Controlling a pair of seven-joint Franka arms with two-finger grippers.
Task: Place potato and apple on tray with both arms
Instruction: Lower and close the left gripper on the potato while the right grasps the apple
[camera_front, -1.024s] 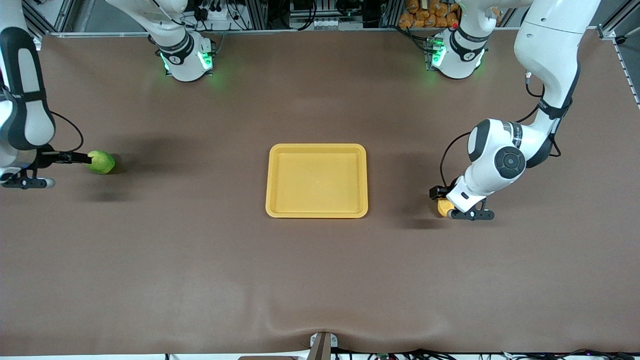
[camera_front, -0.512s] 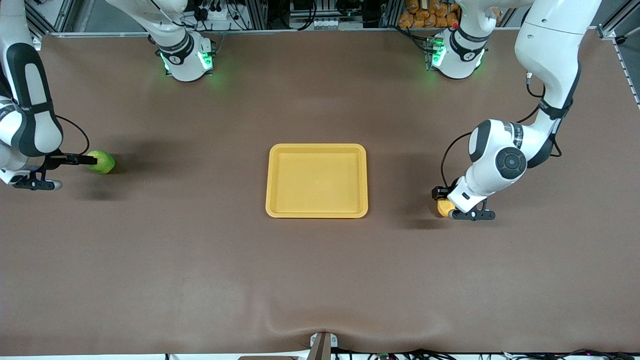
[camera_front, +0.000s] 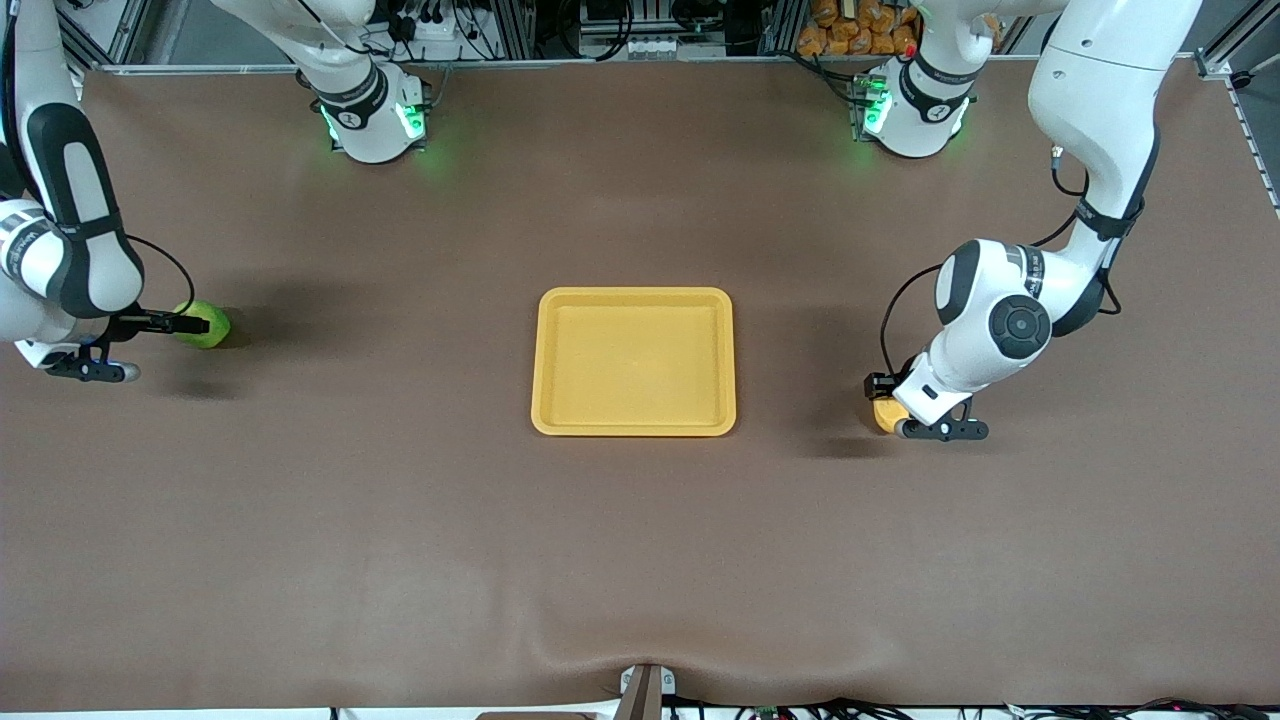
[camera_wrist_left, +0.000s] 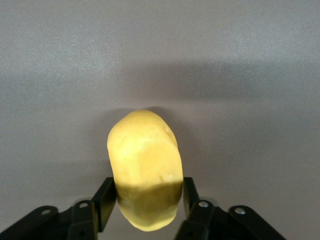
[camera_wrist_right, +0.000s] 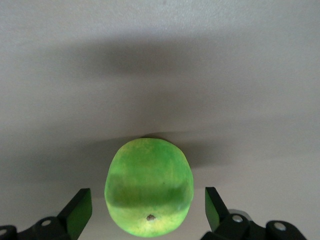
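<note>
The yellow-orange potato (camera_front: 884, 415) (camera_wrist_left: 145, 165) lies on the brown table toward the left arm's end. My left gripper (camera_front: 888, 407) (camera_wrist_left: 149, 197) is down over it, and both fingers (camera_wrist_left: 106, 200) press against its sides. The green apple (camera_front: 207, 325) (camera_wrist_right: 148, 192) lies toward the right arm's end of the table. My right gripper (camera_front: 193, 324) (camera_wrist_right: 148, 205) is open and straddles the apple, with a gap on each side. The yellow tray (camera_front: 635, 295) sits mid-table between them with nothing on it.
The brown mat (camera_front: 640, 560) covers the whole table. The arm bases (camera_front: 375, 120) with green lights stand along the table edge farthest from the front camera. A small bracket (camera_front: 645, 690) sits at the edge nearest that camera.
My left gripper's fingers have closed in onto the potato. The right arm has slid toward the apple, so its open fingers now reach around more of it.
</note>
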